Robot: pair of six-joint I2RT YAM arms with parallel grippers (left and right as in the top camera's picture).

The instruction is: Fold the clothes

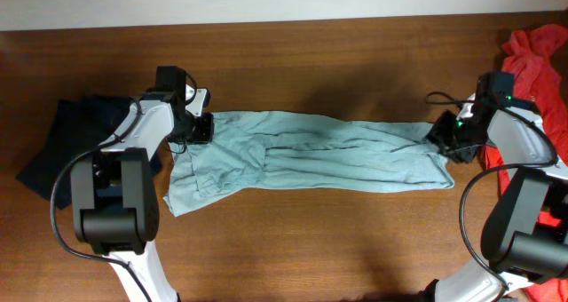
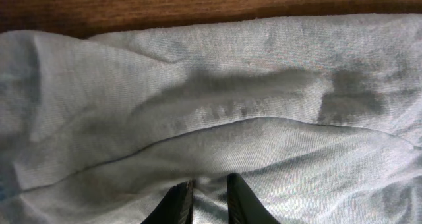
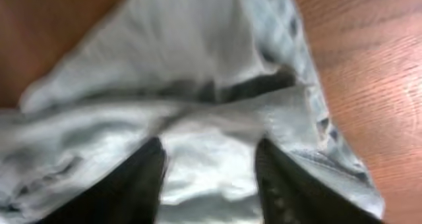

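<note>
A pale teal shirt [image 1: 302, 151] is lying stretched across the table [image 1: 311, 62], left fingers [image 2: 177, 207] pinching its nine o'clock end, right fingers [image 3: 138, 184] standing wide astride its three o'clock end.

Your pale grey-blue T-shirt [image 1: 302, 151] lies flat, pulled into a long, rumpled band across the middle of the overhead frame. Creases run lengthwise along it. Its left end spreads wider, sagging toward the lower left; the right end is narrower.

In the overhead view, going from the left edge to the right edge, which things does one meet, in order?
dark navy garment → left gripper → pale grey-blue T-shirt → right gripper → red-orange garment
</note>
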